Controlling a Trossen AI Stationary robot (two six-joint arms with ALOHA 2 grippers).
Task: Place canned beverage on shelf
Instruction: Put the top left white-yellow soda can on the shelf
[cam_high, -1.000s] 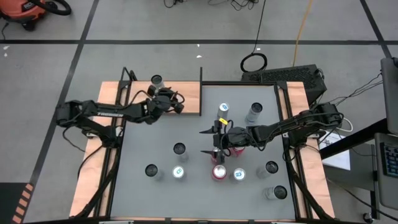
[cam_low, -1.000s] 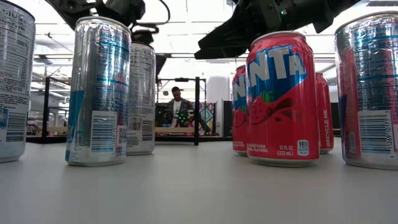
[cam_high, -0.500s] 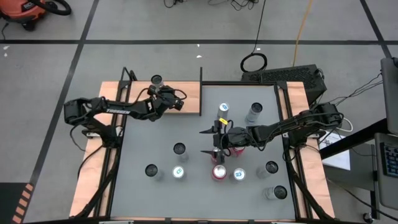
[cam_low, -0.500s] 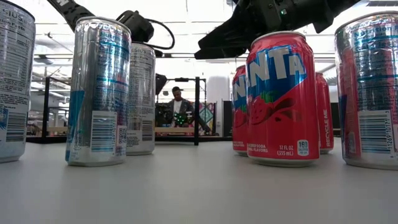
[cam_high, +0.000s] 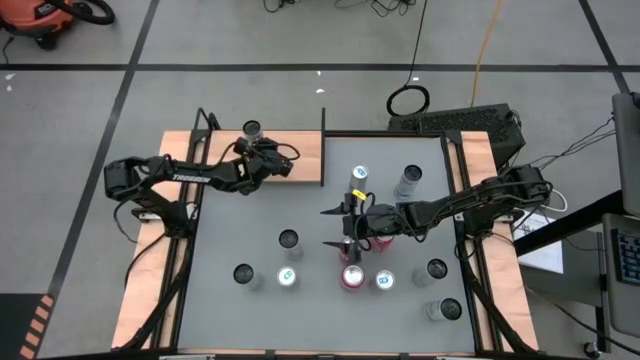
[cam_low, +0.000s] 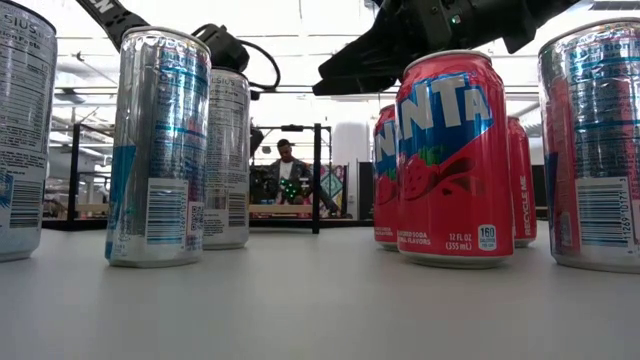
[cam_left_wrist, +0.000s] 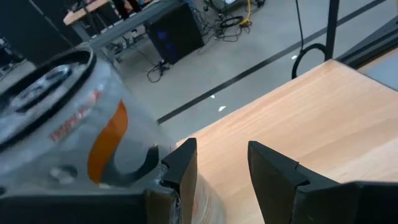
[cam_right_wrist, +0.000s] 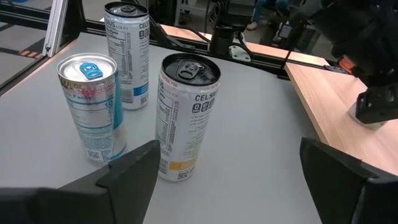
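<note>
1. Left claw (cam_left_wrist: 221, 152): over the shelf (cam_left_wrist: 298, 112) at the far-left corner of the tabletop (cam_high: 320, 220). Jaws are apart with nothing between them. A silver-and-orange can (cam_left_wrist: 62, 118) stands just outside one finger, upright on the wood.
2. Right claw (cam_right_wrist: 227, 155): hovers mid-tabletop with jaws spread wide, gripping nothing. A Celsius can (cam_right_wrist: 186, 118) is straight ahead of it. A blue-tabbed can (cam_right_wrist: 90, 106) stands to the left of that and another white can (cam_right_wrist: 127, 53) stands farther back.
3. Progress: one can is on the shelf and free of the claw, so that placement looks done. My read is that the left arm only has to back off. The right claw looks lined up for a next pick, but no grasp yet.
4. Left to do, if every can goes up: nearly all of them. The rest of the shelf board is bare.
5. Counts:
   - Shelf: 1.
   - Cans on the shelf: 1.
   - Cans on the tabletop: 9 clear from above, including a red Fanta can (cam_high: 352, 277).
   - At least 1 more red can sits partly hidden under the right arm.
   - Arms: 2.
6. A person shows far back in the room, not near the rig.
</note>
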